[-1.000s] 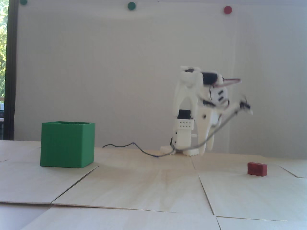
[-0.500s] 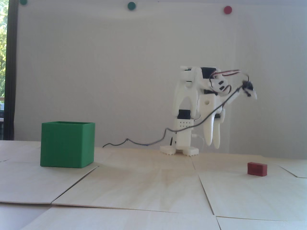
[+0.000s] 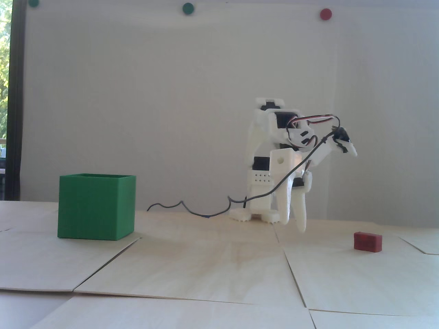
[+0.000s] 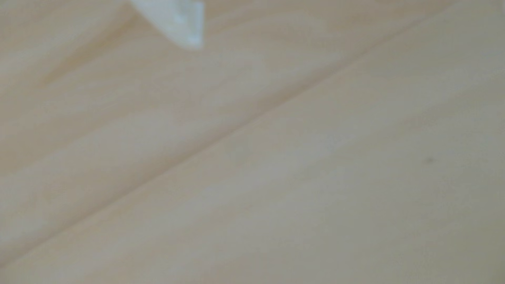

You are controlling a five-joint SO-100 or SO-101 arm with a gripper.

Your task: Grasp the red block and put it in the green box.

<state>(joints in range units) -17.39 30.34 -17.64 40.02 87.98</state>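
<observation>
Nothing is done yet: the red block [image 3: 368, 241] lies on the wooden surface [image 3: 219, 274], far right of the green box [image 3: 96, 206]. The fingers [image 3: 301, 212] hang empty near the base, part open.
</observation>
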